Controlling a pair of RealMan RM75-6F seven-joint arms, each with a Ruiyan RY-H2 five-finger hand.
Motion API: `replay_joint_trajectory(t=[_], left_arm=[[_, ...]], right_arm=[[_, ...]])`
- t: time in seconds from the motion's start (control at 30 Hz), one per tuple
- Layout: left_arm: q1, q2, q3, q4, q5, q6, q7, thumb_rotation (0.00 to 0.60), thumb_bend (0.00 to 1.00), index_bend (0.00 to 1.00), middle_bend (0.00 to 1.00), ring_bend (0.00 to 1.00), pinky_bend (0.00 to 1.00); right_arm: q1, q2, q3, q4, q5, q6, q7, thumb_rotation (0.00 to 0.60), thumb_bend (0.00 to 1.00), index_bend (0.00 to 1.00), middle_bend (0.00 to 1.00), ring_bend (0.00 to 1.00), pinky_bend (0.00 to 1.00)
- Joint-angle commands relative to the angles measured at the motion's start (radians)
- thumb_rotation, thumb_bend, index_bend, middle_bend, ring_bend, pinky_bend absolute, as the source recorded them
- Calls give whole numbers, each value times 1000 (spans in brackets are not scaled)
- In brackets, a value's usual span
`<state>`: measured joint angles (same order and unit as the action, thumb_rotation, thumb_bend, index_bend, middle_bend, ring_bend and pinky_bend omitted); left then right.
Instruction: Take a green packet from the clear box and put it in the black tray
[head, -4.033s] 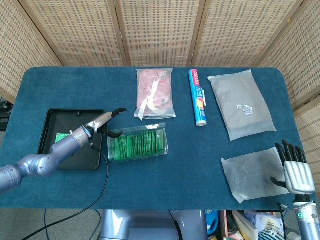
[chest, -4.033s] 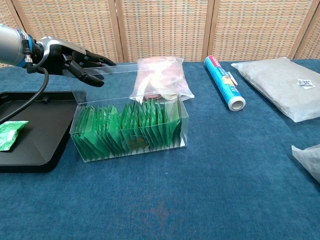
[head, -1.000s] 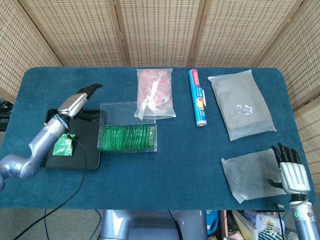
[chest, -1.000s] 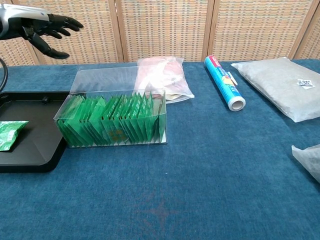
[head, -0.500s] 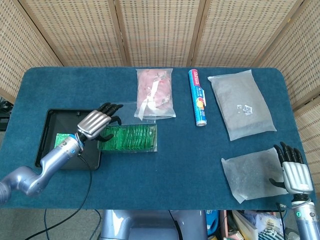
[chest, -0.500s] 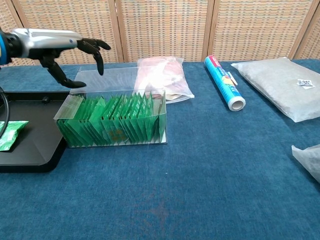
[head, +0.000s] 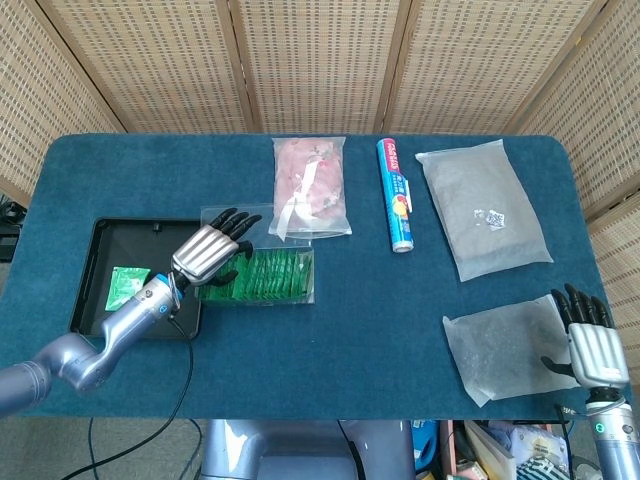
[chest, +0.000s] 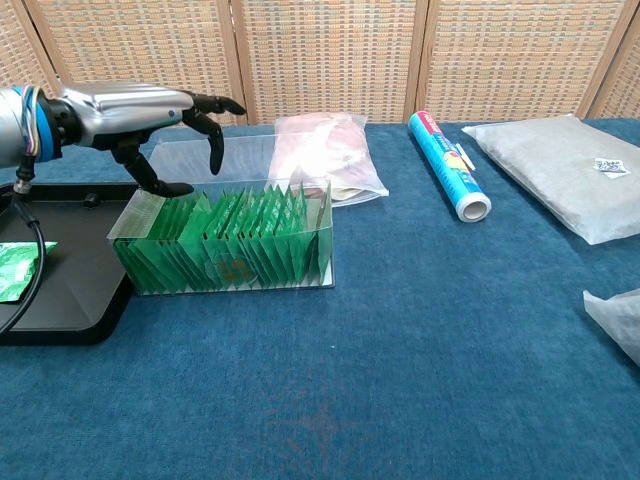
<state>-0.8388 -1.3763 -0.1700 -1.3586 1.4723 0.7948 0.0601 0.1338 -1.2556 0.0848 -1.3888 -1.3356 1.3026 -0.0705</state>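
Observation:
The clear box (head: 262, 276) (chest: 228, 248) stands left of centre with a row of several green packets (chest: 225, 240) upright inside it. Beside it on the left lies the black tray (head: 95, 255) (chest: 70, 270), holding one green packet (head: 126, 288) (chest: 20, 270). My left hand (head: 208, 251) (chest: 150, 110) hovers over the box's left end, empty, fingers spread and pointing down toward the packets. At the front right corner my right hand (head: 592, 345) rests open beside a white pouch; the chest view does not show it.
A pink packet (head: 311, 187) lies behind the box. A blue and white roll (head: 396, 194) and a large grey bag (head: 482, 205) lie at the back right. A white pouch (head: 505, 347) sits at the front right. A black cable (head: 195, 370) trails from the left arm.
My left hand swung from above the tray back over the left end of the clear box and sank lower. The box stands further left than four seconds ago. The right hand stayed put.

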Motion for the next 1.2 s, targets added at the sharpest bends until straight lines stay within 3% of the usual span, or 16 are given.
replay_joint_trajectory(t=[0.03,0.47,1.2], left_arm=[[-9,-30,15,50,14,10,-8,600,373,434,0,0,0],[-34,-124,22,176,-12,7,-65,600,373,439,0,0,0],[-54,-165,45,217,-35,9,-47,600,373,451,0,0,0]], right_arm=[[0,-1,0,1,1,-1,-1,600,0,0,0,0,0],[0,-3,2,8,7,-3,0,600,0,0,0,0,0],[0,-2,6,14,16,-9,5,600,0,0,0,0,0]])
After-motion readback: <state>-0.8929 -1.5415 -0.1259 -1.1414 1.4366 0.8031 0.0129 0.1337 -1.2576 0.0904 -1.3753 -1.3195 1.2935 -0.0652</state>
